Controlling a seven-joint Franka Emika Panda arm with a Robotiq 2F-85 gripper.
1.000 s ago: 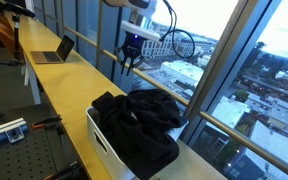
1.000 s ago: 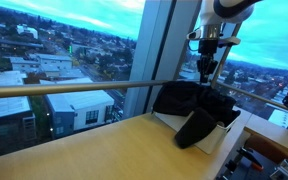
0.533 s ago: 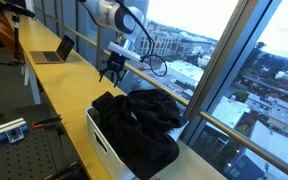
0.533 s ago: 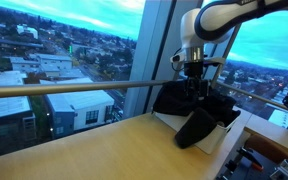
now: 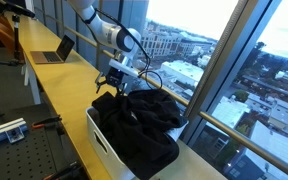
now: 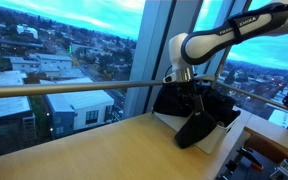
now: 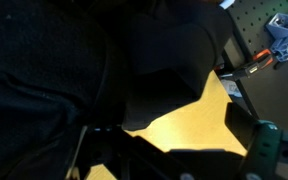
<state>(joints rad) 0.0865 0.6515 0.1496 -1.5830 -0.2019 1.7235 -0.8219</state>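
Gripper [image 5: 111,85] jaws spread, holding nothing. Black cloth [image 5: 149,125] just beneath it looks soft, light and floppy; pinch a raised fold

Cloth [image 5: 136,122] in bin [image 5: 99,138] on counter [image 5: 59,85]; laptop [image 5: 54,51] well behind.

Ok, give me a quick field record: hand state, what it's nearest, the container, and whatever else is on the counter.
hand: open, jaws spread, nothing between them
nearest thing: black cloth, the hand low over its edge; contact cannot be told
cloth state: heaped, spilling over the rim
container: white bin, holding the cloth
support: wooden counter along the window
also there: laptop, open, farther along the counter
wrist view: mostly dark cloth
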